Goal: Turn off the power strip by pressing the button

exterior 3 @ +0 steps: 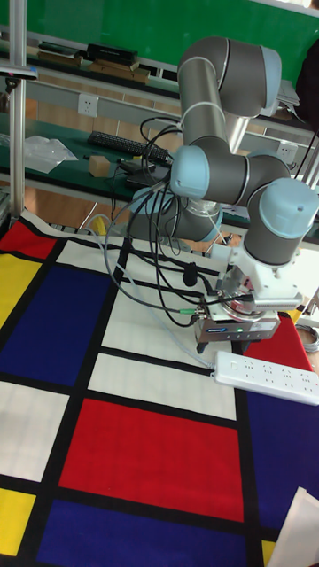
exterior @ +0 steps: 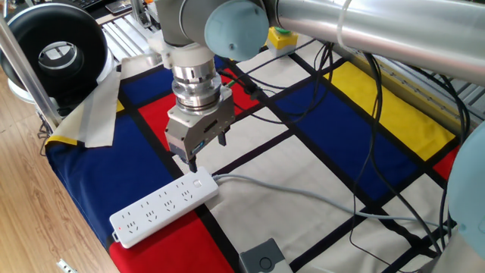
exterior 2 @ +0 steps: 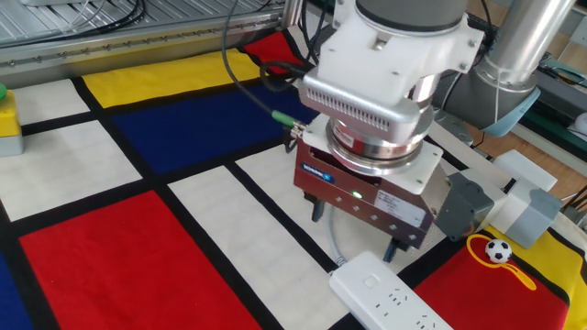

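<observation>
The gripper point(exterior: 206, 150), fingers spread with a visible gap, hangs just above the cord end of the power strip point(exterior: 163, 206), which lies on the colour-blocked cloth point(exterior: 341, 114), one fingertip point(exterior: 192, 164) just above the strip's button point(exterior: 198, 183).

A single grey robot arm point(exterior 3: 226, 168) with pale blue joint caps reaches down over the table, its segments folded at the elbow in the tall fixed view. The wrist points almost straight down, ending in a shiny metal flange above a boxy gripper point(exterior: 206, 153). A small green light glows on the gripper body in the other fixed view. Two dark fingers point(exterior: 192, 161) hang from its underside with a clear gap between their tips, nothing held between them. A black cable loops along the arm to the wrist.
</observation>
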Tool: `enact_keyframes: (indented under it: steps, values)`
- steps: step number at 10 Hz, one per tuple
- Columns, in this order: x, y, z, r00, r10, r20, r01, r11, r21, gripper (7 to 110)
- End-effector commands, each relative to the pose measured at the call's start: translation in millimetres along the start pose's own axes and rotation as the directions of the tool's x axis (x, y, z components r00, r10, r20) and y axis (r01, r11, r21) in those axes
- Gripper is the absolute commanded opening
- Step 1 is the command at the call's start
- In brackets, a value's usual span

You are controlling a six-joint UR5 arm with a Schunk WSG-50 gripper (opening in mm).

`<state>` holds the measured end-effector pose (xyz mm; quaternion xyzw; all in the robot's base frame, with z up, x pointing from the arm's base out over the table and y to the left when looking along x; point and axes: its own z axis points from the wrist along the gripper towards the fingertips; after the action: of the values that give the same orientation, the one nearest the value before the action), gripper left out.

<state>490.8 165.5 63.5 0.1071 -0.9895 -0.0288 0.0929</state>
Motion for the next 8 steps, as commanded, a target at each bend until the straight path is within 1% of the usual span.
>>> enact_keyframes:
  steps: [1,2,3,4,5,6,7,8]
  values:
    - [4.1,13,-6.5,0.994,-0.109,0.015,0.110,0.993,-0.047,88]
    - [0.5,36,-7.7,0.995,-0.099,0.032,0.102,0.989,-0.103,88]
    - [-2.5,33,-11.3,0.998,-0.062,0.023,0.063,0.995,-0.081,88]
    - [-10.2,31,-10.6,0.998,-0.065,0.026,0.067,0.995,-0.077,88]
    - [-12.4,32,-8.3,0.997,-0.077,0.029,0.079,0.994,-0.079,88]
    - [-10.5,36,-10.0,0.994,-0.101,0.033,0.103,0.991,-0.085,88]
    - [-2.6,38,-12.8,0.997,-0.073,0.029,0.076,0.994,-0.079,88]
    - [12.0,31,-15.1,1.000,-0.008,0.011,0.008,1.000,-0.022,88]
